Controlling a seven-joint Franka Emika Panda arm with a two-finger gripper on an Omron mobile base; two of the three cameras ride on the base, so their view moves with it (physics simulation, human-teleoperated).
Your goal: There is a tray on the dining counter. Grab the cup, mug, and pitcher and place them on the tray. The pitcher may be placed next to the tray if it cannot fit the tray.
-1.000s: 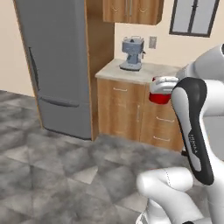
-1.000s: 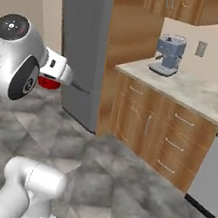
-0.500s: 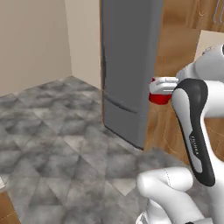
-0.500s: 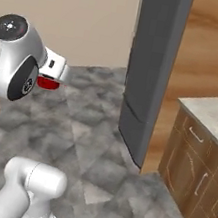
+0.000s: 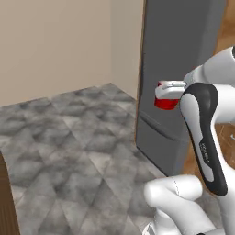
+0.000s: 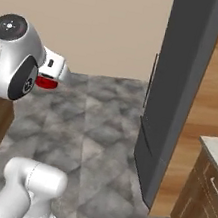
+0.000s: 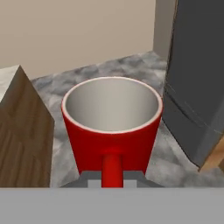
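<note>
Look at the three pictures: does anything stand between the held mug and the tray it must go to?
That cannot be settled from here. The tool is shut on the mug, carried above the stone floor beside the grey fridge. A wooden corner lies ahead, but no tray.

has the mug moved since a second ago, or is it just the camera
It has moved. The mug sits at the same spot beside the arm, while the fridge and whole background slid right, so the base moved, carrying it.

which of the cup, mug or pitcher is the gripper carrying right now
The mug: the red one with a side handle, held upright and empty in the gripper by its handle, above the grey floor.
</note>
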